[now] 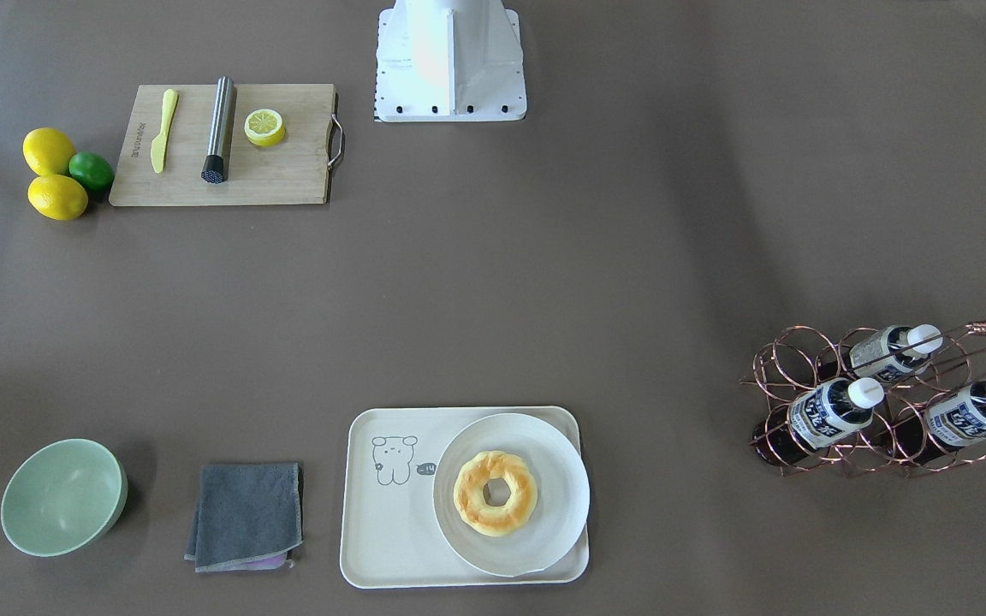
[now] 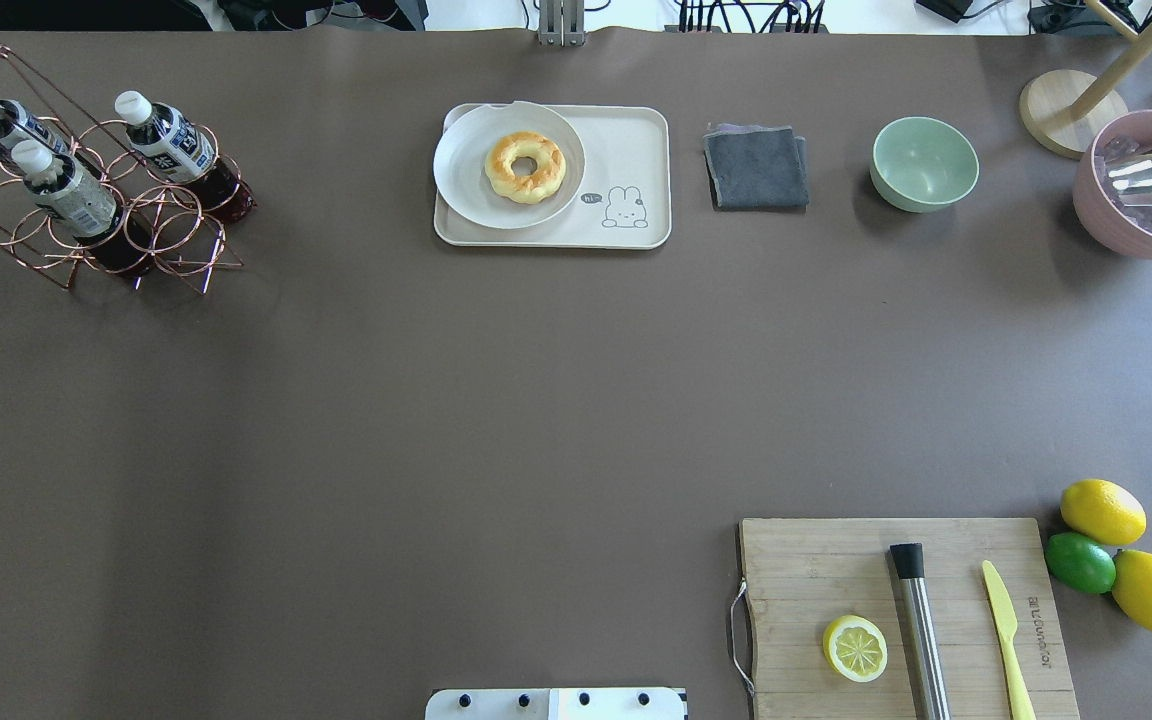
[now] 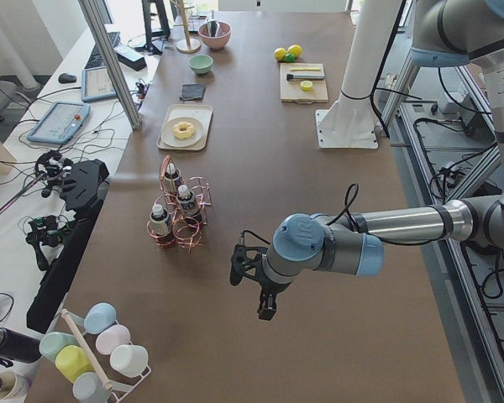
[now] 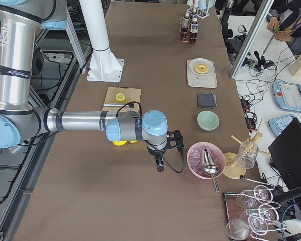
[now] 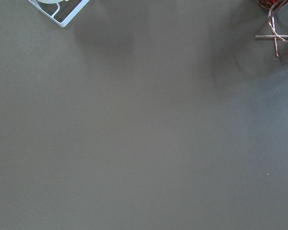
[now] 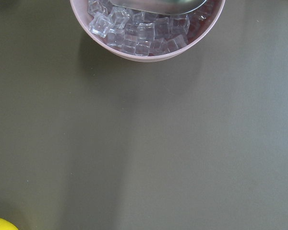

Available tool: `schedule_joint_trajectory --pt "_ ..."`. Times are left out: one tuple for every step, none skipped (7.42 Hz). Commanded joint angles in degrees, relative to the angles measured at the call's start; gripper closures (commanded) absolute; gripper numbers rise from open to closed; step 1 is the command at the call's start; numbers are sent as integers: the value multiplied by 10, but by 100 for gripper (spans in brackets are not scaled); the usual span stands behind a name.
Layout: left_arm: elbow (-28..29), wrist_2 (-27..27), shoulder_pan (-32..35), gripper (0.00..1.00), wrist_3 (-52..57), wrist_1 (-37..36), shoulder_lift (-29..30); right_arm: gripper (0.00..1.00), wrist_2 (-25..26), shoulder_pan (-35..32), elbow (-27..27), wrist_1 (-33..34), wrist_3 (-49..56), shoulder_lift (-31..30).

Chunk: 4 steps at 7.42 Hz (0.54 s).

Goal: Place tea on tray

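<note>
Dark-brown tea (image 1: 831, 413), white cap, blue-white label, tilted in copper rack (image 1: 891, 428) | left claw (image 3: 266, 309), right claw (image 4: 160, 164): open, empty

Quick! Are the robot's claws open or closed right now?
Left claw: open.
Right claw: open, too.

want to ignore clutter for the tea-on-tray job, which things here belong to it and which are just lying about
Job: tea bottles, rack holding them, tray.

Lying about: plate and donut on the tray, cloth, green bowl, board, knife, steel rod, lemon half, lemons, lime, ice bowl.
</note>
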State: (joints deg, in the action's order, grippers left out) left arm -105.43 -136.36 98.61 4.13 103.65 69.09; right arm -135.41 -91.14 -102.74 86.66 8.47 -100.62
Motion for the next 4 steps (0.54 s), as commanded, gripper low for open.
schedule_joint_trajectory --pt "-6 0 1 3 0 7 2 0 -13 0 -1 0 0 -5" --pt "-8 2 -1 3 -24 5 5 0 -14 0 0 0 -1 -5" --pt "-19 0 -1 3 -26 7 3 0 -14 0 1 1 -1 -7" --pt "-21 -4 -4 3 -26 8 1 0 -19 0 0 0 -2 -6"
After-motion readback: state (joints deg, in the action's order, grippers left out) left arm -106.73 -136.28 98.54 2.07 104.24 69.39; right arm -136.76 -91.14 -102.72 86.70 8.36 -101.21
